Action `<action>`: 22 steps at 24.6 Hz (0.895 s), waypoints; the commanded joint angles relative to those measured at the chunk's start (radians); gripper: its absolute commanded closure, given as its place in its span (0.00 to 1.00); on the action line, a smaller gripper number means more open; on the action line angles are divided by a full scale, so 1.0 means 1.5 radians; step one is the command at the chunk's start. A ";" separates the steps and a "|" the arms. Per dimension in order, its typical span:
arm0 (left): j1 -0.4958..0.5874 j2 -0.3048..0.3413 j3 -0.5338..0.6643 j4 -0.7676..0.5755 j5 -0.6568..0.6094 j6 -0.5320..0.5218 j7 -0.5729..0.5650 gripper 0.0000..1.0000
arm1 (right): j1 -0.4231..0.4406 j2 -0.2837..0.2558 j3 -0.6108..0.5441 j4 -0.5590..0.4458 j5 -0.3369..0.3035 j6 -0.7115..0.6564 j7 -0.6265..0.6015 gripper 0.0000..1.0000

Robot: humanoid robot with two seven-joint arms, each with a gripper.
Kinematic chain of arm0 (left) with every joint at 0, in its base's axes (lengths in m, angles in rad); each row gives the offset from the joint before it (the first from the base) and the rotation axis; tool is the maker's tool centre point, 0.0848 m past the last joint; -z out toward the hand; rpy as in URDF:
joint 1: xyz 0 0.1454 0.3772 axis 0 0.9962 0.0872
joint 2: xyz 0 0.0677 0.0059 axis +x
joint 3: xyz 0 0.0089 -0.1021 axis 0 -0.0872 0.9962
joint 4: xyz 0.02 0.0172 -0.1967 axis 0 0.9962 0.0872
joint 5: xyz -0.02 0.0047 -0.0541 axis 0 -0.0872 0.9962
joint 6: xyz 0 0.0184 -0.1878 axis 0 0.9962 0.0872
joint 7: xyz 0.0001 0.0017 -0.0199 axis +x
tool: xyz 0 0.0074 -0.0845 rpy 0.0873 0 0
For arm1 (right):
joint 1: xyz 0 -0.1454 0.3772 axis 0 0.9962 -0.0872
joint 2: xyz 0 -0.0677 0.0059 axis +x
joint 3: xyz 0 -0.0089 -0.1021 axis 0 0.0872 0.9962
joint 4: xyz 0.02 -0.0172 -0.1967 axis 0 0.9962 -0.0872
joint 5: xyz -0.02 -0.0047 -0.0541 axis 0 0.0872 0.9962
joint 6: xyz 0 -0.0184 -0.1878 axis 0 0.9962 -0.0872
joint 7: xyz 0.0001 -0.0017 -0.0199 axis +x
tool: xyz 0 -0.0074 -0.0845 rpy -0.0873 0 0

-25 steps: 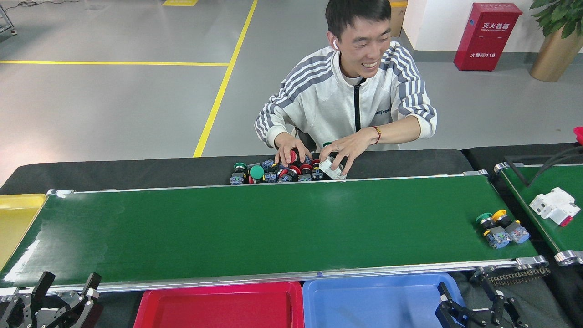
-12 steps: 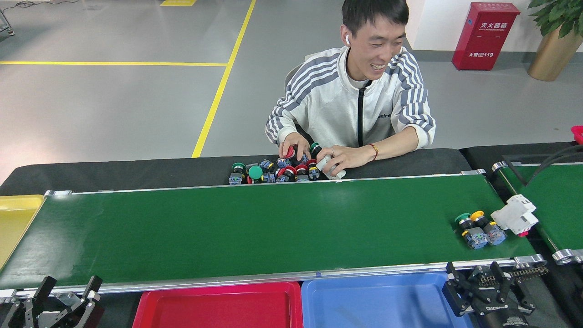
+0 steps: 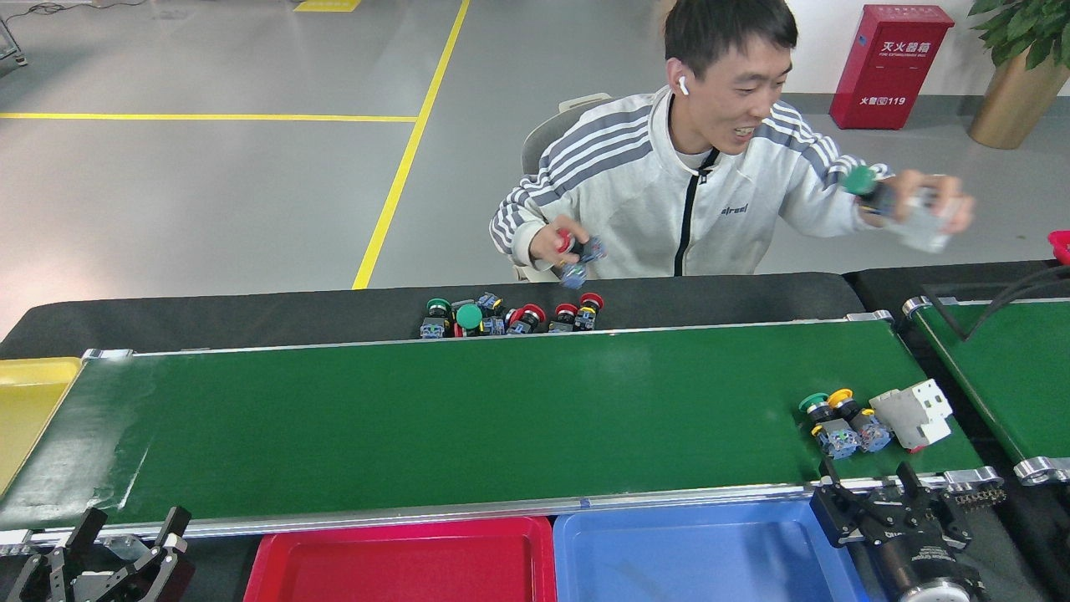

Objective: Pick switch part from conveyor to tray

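1. The conveyor (image 3: pixel 435 418) runs right to left. Near its right end lie two push-button switch parts, one green-capped (image 3: pixel 817 418), one yellow-capped (image 3: pixel 854 415), touching each other, with a white breaker block (image 3: pixel 913 412) just beside them.
2. The right gripper (image 3: pixel 876 493) hovers at the near rail below them, jaws spread open and empty.
3. The left gripper (image 3: pixel 129 535) rests far left, jaws open, empty.
4. Advice: lower over one switch only, straddling its body, then carry it to the blue tray (image 3: pixel 694 577) just beside.
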 commanded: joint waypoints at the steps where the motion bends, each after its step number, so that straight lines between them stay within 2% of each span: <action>1: -0.001 0.004 0.000 -0.009 0.000 0.000 0.002 0.00 | -0.022 0.006 0.002 0.005 -0.001 -0.006 0.000 0.01; 11: -0.007 0.004 0.000 -0.009 0.000 0.002 0.001 0.00 | -0.073 0.031 0.057 0.035 0.003 -0.004 0.001 0.01; 18: -0.013 0.004 -0.001 -0.009 -0.003 0.002 0.001 0.00 | -0.133 0.043 0.065 0.089 0.011 -0.003 0.022 0.03; 22: -0.016 0.005 -0.002 -0.009 -0.003 0.002 0.000 0.00 | -0.182 0.051 0.073 0.146 0.016 -0.002 0.023 0.03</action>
